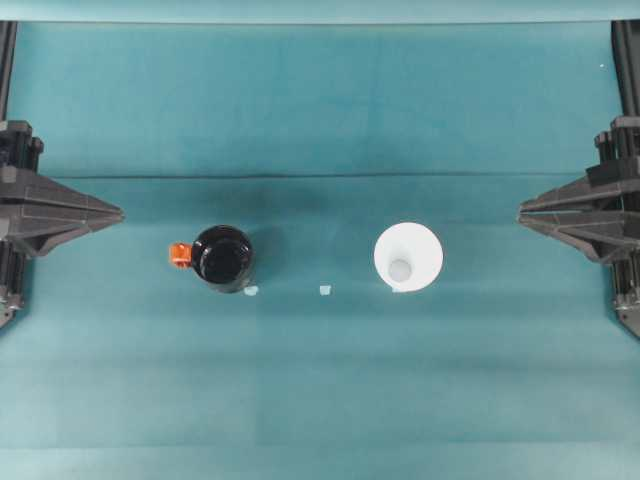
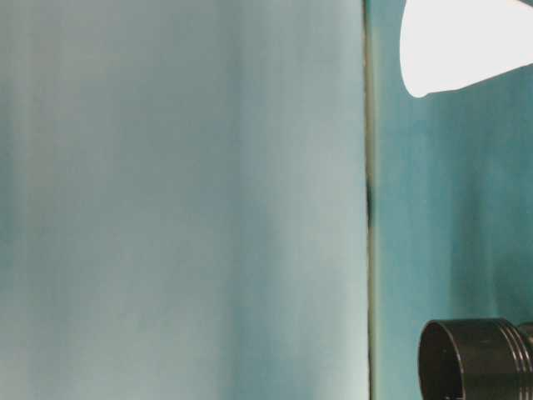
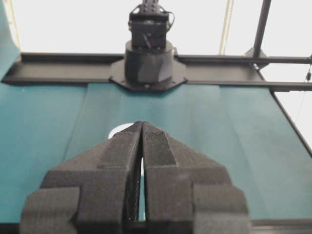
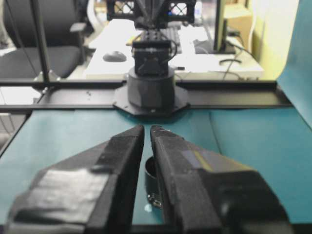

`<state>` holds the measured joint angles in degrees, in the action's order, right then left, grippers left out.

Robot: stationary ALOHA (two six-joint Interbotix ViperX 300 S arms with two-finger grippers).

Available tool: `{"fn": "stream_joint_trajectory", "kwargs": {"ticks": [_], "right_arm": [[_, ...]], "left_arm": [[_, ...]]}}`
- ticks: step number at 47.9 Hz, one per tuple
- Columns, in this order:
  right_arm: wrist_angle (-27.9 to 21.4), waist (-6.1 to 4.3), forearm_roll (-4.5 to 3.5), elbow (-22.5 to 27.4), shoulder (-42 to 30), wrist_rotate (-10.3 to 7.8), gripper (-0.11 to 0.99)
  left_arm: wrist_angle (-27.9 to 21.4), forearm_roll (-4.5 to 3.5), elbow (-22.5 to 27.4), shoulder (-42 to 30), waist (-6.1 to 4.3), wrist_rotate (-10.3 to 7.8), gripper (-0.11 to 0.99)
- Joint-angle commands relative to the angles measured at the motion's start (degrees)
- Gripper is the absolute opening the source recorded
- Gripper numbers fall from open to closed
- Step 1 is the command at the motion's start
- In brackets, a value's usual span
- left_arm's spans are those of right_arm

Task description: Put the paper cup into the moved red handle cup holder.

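Smooth teal table (image 1: 320, 390), glossy black round holder (image 1: 222, 257), tapered white paper cup (image 1: 408, 257), both grippers closed, empty

A teal cloth covered the counter (image 1: 320, 400), creased across at mid-height and rising into a matching backdrop (image 2: 183, 200) at 12 o'clock. Beyond the black frame rail (image 4: 229, 97), an office chair (image 4: 48, 53) stood at 10 o'clock beside a bright white desk (image 4: 204, 58) carrying a mouse (image 4: 115, 56).

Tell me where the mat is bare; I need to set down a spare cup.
Bare: between red handle cup holder and paper cup, barring two small scraps; also the whole near and far strips. Tighter beside the left gripper and right gripper.
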<state>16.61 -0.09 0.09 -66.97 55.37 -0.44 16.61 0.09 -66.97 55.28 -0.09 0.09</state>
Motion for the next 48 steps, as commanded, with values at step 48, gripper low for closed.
{"fn": "stream_joint_trajectory", "kwargs": {"ticks": [48], "right_arm": [[-19.9,0.18,1.49,0.4,0.1,-7.38,-0.11]], "left_arm": [[-42.4,1.05,10.9,-18.3,0.88,5.89,0.03]]}}
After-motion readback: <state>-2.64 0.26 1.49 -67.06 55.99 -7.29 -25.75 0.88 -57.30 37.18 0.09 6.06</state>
